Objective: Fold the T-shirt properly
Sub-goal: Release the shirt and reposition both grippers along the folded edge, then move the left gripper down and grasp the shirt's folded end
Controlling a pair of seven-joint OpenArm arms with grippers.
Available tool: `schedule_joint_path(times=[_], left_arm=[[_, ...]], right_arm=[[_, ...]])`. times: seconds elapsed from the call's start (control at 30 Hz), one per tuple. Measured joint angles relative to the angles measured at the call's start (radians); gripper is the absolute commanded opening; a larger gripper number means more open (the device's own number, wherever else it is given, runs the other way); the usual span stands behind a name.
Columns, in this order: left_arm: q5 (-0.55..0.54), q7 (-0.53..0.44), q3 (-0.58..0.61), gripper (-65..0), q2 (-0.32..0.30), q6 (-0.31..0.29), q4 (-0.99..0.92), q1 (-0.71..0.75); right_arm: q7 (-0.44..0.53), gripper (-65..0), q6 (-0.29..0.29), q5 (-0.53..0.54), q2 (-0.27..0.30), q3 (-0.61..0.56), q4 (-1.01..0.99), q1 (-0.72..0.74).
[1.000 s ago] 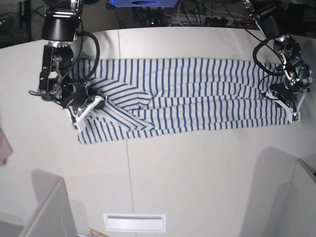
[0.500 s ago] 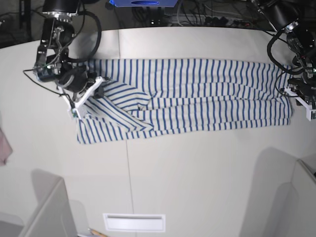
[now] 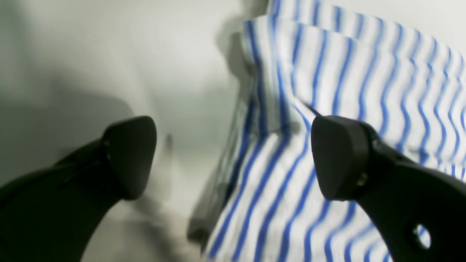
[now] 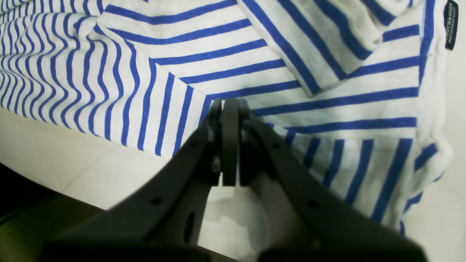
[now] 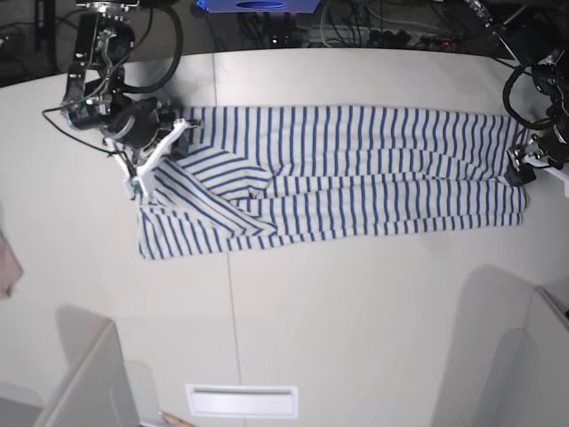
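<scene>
A: Fingers first. Left fingers are spread wide with nothing between them, one tip over bare counter, the other over the hem end of the T-shirt. Right fingers are pressed together; I can't tell whether any cloth is caught in them, the tips sit over the stripes near the collar end.

B: Shirt location?

A: T-shirt lies stretched lengthwise across the far half of the counter, already narrowed into a long band, one sleeve folded diagonally over the body. Small dark tag shows at the neck edge in the right wrist view.

B: Risks?

A: Several, all guesses. Left arm is at the very edge of the hem; if it closes from there it may catch only the top layer, or nothing, and the band opens up when lifted. Left wrist view is blurred, so I can't judge height above the cloth.

B: Right side?

A: If the closed fingers drag across, they could pull the diagonal sleeve fold loose and bunch the collar end. Also uneven timing between arms would skew the band, so the next fold lands crooked. Pink cloth at the counter edge is well apart, no issue.
</scene>
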Motion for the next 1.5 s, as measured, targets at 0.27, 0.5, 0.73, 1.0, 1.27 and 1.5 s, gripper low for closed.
schedule_joint_path(times=[0.27,0.5,0.73,1.0,1.27,1.5], left_arm=[[-0.02,-0.045,0.002,0.0,0.003,-0.043,-0.102,-0.035],[-0.049,-0.109,0.018,0.0,0.0,-0.068,-0.213,-0.079],[-0.079,-0.153,0.105,-24.0,0.026,-0.071,-0.212,-0.07],[-0.098,-0.137,0.102,-65.0,0.051,-0.072,-0.215,-0.065],[-0.054,-0.072,0.109,-65.0,0.021,-0.067,-0.143,-0.053],[-0.014,-0.041,0.123,-65.0,0.022,-0.051,0.178,0.1]], right_arm=[[0.0,-65.0,0.0,0.001,-0.001,0.0,0.0,0.0],[-0.001,-65.0,0.0,0.0,-0.002,0.0,0.0,-0.005],[-0.003,-65.0,0.0,0.001,-0.002,0.0,0.0,-0.006],[-0.003,-65.0,0.0,-0.002,-0.001,0.006,0.0,-0.006],[-0.003,-65.0,0.0,-0.002,-0.001,0.006,0.0,-0.005],[-0.003,-65.0,0.0,-0.002,-0.001,0.007,0.0,-0.005]])
